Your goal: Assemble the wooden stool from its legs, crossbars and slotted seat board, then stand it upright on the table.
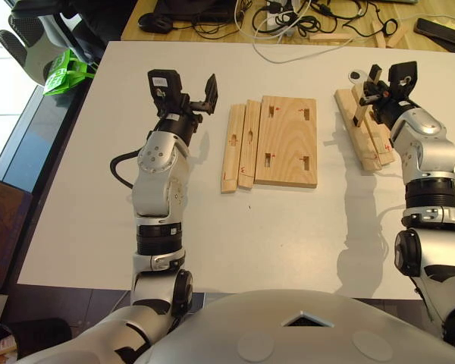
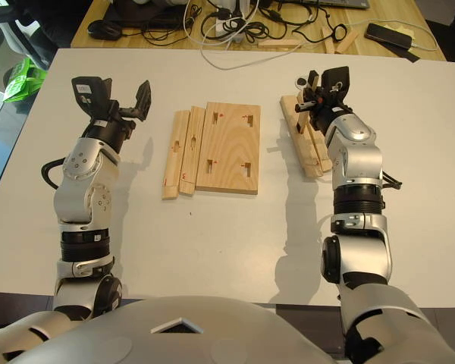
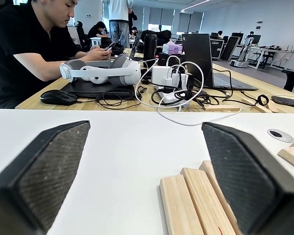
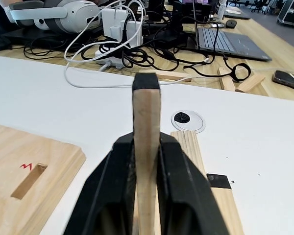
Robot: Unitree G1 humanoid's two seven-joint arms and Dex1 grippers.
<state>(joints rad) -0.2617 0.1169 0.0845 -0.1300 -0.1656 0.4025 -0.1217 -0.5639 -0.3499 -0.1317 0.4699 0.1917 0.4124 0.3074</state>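
Observation:
The slotted seat board [image 1: 288, 140] lies flat mid-table with red marks by its slots. Two slotted wooden bars [image 1: 240, 146] lie side by side against its left edge. My left gripper [image 1: 187, 92] hovers open just left of those bars; its dark pads [image 3: 44, 171] frame the bar ends [image 3: 196, 200]. At the right, a pile of wooden bars [image 1: 366, 142] lies on the table. My right gripper [image 1: 378, 92] is above that pile, shut on a short wooden bar [image 4: 146, 117] held edge-up between its fingers [image 4: 110, 181].
The white table [image 1: 212, 227] has free room in front of the parts. A round cable grommet [image 4: 187, 120] sits behind the right pile. Cables [image 3: 176, 95], a headset [image 3: 103, 71] and loose wood pieces [image 1: 341, 38] lie on the wooden desk beyond the far edge.

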